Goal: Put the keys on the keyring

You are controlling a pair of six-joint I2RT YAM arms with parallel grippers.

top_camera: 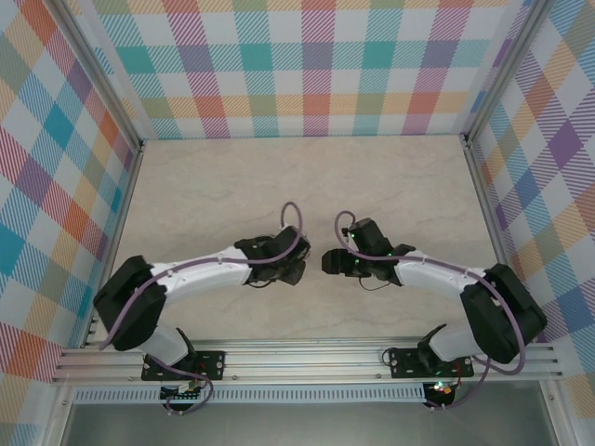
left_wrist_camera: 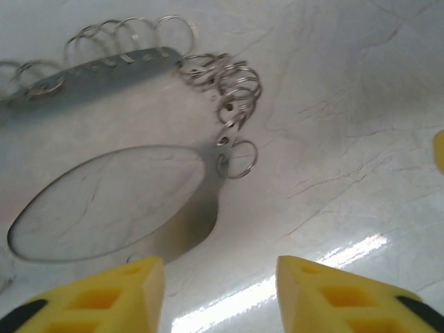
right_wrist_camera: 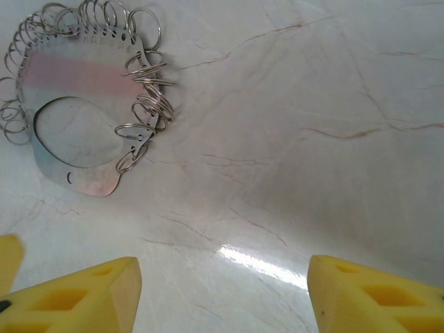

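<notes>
The keyring (left_wrist_camera: pixel 111 69) lies flat on the pale marble table: a thin metal ring plate with a big oval opening, fringed with several small silvery wire loops (left_wrist_camera: pixel 236 90). In the right wrist view the keyring (right_wrist_camera: pixel 83 76) sits at the upper left, well ahead of the fingers. My left gripper (left_wrist_camera: pixel 218 277) is open just short of the ring's near edge, with nothing between its yellow fingers (left_wrist_camera: pixel 139 291). My right gripper (right_wrist_camera: pixel 222 277) is open over bare table. From above, the left gripper (top_camera: pixel 297 268) and the right gripper (top_camera: pixel 331 262) face each other closely at mid-table. The keys are out of view.
A bit of yellow shows at the right edge of the left wrist view (left_wrist_camera: pixel 439 149) and another at the lower left of the right wrist view (right_wrist_camera: pixel 7 260); what they are I cannot tell. Checked walls (top_camera: pixel 316 65) close off the table (top_camera: pixel 307 177) on three sides.
</notes>
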